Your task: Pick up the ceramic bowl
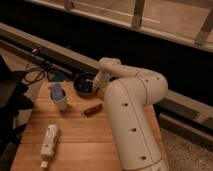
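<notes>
The ceramic bowl is small, round and dark, with a faint bluish inside. It sits near the far edge of the wooden table. My white arm reaches over the table from the right. My gripper is at the bowl's right rim, reaching down toward it. A white cup with a blue top stands to the left of the bowl and a little nearer.
A small reddish-brown bar lies on the table in front of the bowl. A white bottle lies near the front left. Black cables and dark gear sit at the far left. A dark ledge runs behind the table.
</notes>
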You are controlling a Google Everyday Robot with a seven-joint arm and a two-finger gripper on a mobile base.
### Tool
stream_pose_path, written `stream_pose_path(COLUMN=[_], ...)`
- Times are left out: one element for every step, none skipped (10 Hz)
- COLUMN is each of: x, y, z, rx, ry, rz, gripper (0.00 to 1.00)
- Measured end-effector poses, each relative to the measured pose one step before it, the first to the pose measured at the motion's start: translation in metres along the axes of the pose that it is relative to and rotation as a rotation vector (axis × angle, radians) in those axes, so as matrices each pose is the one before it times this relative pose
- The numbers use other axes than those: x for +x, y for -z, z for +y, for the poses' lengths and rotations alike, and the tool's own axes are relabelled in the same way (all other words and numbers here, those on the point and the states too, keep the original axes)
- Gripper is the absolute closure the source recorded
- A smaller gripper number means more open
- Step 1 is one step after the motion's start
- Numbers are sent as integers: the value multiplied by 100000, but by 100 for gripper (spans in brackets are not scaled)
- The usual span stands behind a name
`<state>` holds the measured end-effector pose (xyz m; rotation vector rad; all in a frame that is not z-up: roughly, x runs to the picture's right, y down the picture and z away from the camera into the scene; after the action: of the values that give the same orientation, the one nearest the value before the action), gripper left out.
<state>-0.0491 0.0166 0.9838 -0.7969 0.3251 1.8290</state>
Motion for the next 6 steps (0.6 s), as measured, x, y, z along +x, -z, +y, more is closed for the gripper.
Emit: stream_pose_path(x=[-23,141,94,-156,-65,-67], y=[768,1195,775,635,408,704], z=[323,660,432,106,-172,405], rx=[-111,106,186,-169,330,-101], ry=[604,1099,656,99,201,833], rz=[-469,-298,-358,-765,-477,-676], gripper=[92,92,92,92,92,92])
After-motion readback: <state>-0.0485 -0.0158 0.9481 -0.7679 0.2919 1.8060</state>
